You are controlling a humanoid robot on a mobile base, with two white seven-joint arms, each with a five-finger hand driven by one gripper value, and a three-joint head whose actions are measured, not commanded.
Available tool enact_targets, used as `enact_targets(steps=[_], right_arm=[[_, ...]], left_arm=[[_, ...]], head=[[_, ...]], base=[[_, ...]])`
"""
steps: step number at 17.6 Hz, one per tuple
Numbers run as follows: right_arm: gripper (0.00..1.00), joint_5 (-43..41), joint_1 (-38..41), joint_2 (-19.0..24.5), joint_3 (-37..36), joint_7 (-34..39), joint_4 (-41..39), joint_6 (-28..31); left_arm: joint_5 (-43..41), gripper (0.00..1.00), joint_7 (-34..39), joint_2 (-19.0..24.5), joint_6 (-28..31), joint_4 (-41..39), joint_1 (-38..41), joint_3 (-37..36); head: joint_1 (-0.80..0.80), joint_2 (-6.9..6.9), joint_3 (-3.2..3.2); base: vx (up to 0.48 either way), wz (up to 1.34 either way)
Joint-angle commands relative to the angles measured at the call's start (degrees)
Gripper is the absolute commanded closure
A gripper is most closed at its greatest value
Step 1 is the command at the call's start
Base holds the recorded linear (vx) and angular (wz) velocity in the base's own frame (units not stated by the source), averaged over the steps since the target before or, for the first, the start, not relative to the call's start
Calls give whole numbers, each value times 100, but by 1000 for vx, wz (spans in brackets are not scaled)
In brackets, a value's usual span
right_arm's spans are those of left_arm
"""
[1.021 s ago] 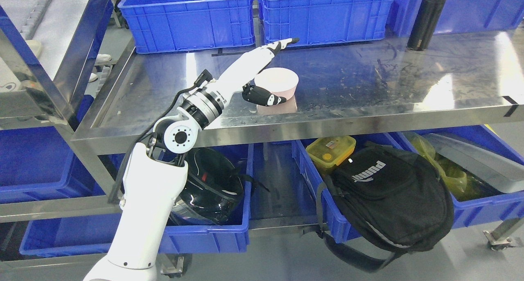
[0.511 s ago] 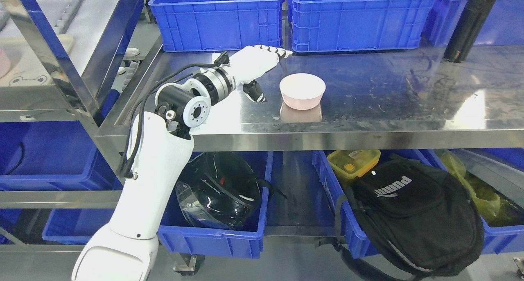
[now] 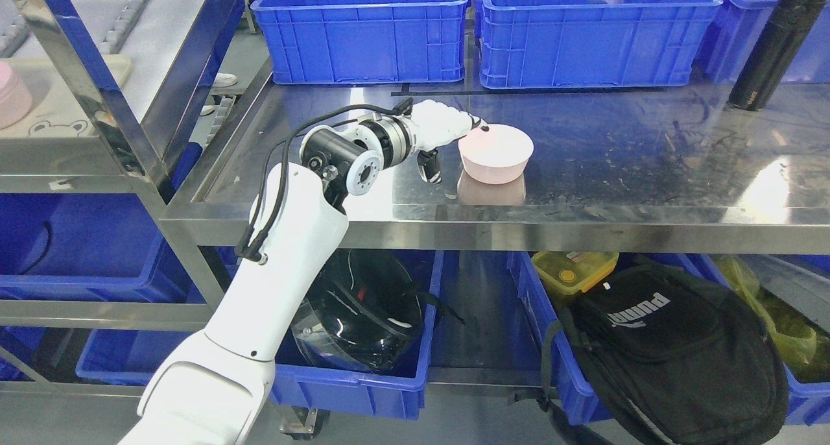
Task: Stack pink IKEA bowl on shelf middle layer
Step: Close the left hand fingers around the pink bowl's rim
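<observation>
A: How far along is it?
B: Judging by the layout, the grasp is only starting. The left hand (image 3: pixel 447 128) has fingertips (image 3: pixel 478 124) at the near-left rim of the pink bowl (image 3: pixel 496 153), thumb hanging below; nothing is gripped, fingers loosely extended. Lifting and stacking remain.
A: And the surroundings?
B: Far left of the hand, another rack holds a pink object (image 3: pixel 13 96). The bowl sits right beside the hand on a scuffed steel shelf (image 3: pixel 648 166). Beyond the hand stand blue crates (image 3: pixel 363 36); far right, a black flask (image 3: pixel 765 49). Below, a helmet (image 3: pixel 363 315) and black backpack (image 3: pixel 668 348).
</observation>
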Motion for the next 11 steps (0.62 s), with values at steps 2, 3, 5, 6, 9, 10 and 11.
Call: enact_targets(steps=[2,3,5,6,9,10,11], right_arm=[[0,0,120,-100,0,-3,-100,4],[0,0,120,-100,0,-3,-100,4],[0,0,120,-100,0,-3,-100,4],[0,0,120,-100,0,-3,-100,4],[0,0,120,-100,0,-3,-100,4],[0,0,120,-100,0,-3,-100,4],[0,0,120,-100,0,-3,-100,4]], left_arm=[[377,19,169,-113,-22,773,-73,-753],[377,19,239,-113,-22,852,-82,-762],[359,23,371,-113,-31,984,-100,-762],[359,24,389,-113,-31,1072,-117,-762],[368,25,660,-113,-109,1388,-363,-805],[368,26,705,-113,-162,1511,-450,-858],[377,26,723,-113,-171,1599,-477,-885]], head=[[0,0,0],[0,0,0],[0,0,0],[0,0,0],[0,0,0],[0,0,0],[0,0,0]], base=[[0,0],[0,0],[0,0],[0,0],[0,0],[0,0],[0,0]])
